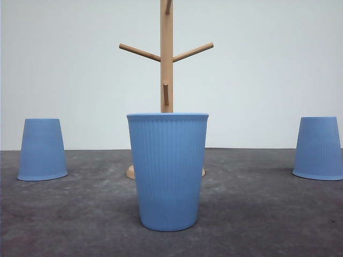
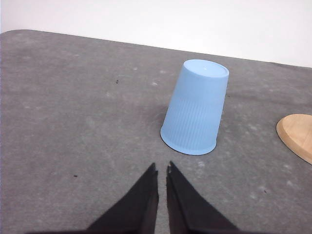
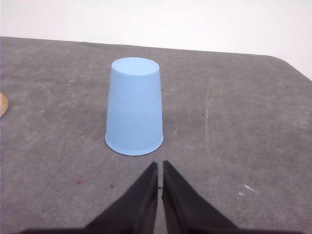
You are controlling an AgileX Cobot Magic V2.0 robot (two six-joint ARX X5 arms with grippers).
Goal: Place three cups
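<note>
— Three cups, all on the table (image 1: pixel 64 225), none in my grasp. How far along would you say I am?

— At the start, I'd judge. The middle cup (image 1: pixel 168 171) stands upright, mouth up, nearest the camera and right in front of the wooden rack (image 1: pixel 166 53). The left cup (image 1: pixel 42 149) and the right cup (image 1: pixel 319 148) sit upside down, well apart, out to either side. Nothing hangs on the pegs.

— My left gripper (image 2: pixel 162 171) has its fingers pressed nearly together, a thin slit between the tips, holding nothing. The inverted cup (image 2: pixel 196 108) stands just ahead of it, a little off to one side, untouched.

— And the other arm?

— Same story. My right gripper (image 3: pixel 160 168) is pinched almost closed and empty, with its upside-down cup (image 3: pixel 134 106) straight ahead of the tips.

— Room to move?

— Plenty. Bare grey surface lies around each outer cup, so either can be approached from several sides. The far table edge runs behind both, and the rack's base (image 2: pixel 297 136) lies near the left cup — I'd watch that side. The fingers must spread first.
</note>
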